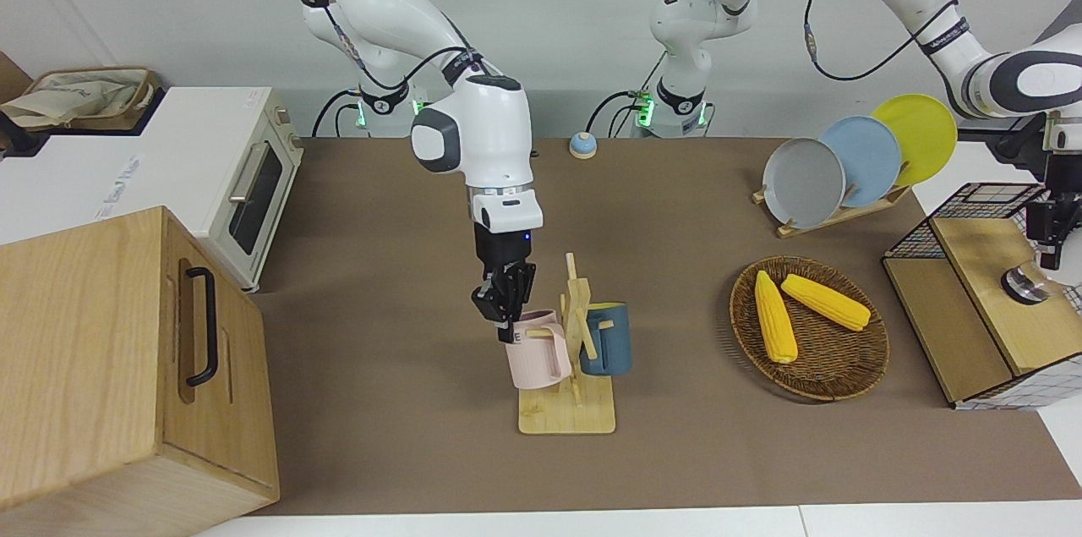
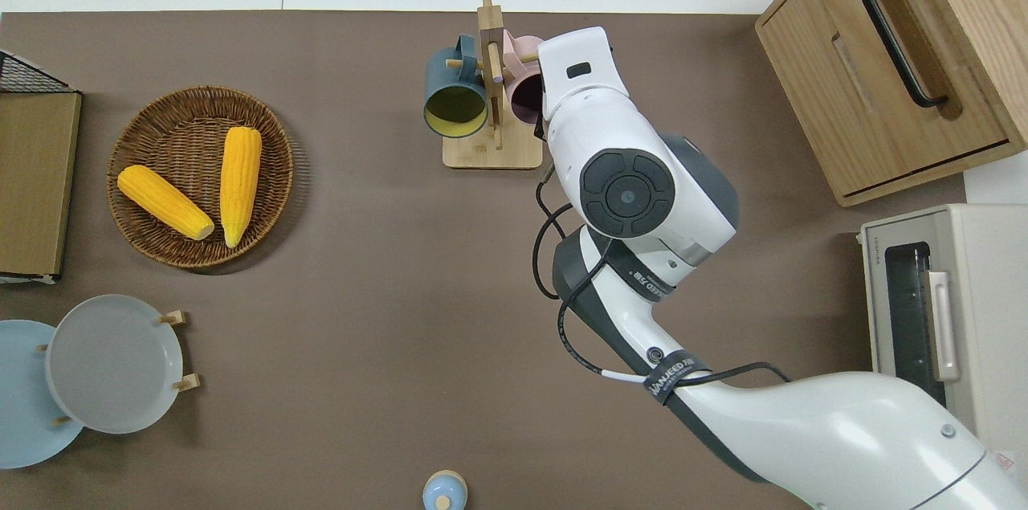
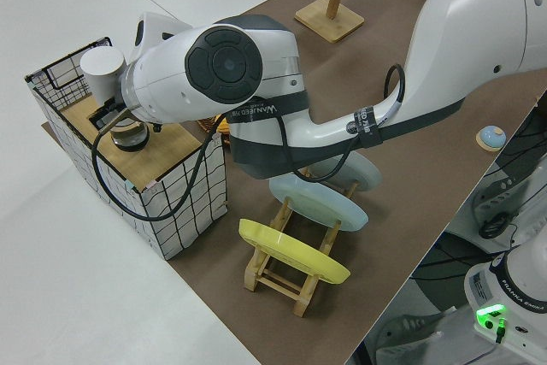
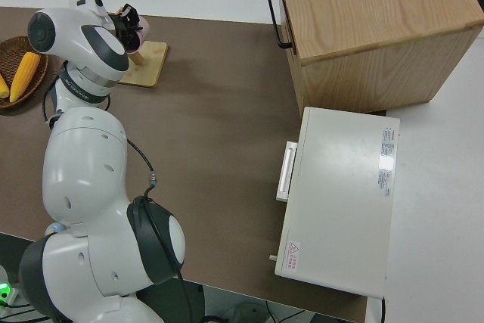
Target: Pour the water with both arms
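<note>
Pink mug on wooden rack, rim pinched by closed right gripper.

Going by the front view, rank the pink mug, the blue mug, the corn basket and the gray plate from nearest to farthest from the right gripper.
From the right gripper:
1. Pink mug, at the gripper's fingertips, on the wooden rack.
2. Blue mug, on the rack's other side.
3. Corn basket, toward the left arm's end of the table.
4. Gray plate, in the plate stand, nearer the robots than the basket.
</note>
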{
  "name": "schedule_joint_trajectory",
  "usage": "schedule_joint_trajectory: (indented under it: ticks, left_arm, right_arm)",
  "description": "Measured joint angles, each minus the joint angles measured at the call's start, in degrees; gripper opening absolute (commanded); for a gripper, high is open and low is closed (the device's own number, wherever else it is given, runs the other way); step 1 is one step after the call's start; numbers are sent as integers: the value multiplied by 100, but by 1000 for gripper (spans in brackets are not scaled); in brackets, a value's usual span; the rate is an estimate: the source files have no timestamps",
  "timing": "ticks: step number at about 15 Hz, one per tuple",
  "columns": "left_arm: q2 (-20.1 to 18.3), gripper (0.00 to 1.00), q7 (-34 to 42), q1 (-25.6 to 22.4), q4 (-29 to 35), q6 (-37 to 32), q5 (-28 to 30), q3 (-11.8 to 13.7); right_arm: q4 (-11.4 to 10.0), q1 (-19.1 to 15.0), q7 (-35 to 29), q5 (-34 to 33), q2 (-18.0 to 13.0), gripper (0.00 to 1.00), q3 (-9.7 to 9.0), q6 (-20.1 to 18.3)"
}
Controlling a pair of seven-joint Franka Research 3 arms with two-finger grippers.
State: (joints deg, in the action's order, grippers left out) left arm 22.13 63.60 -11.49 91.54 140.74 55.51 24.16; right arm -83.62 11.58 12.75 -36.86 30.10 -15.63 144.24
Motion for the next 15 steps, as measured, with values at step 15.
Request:
schedule_joint_trajectory:
  ticks: [15]
  left_arm:
    - [56,0,0,4,-174,-1,0,2]
  right_arm:
    - [108,-5,-22,0,2,63,36,2]
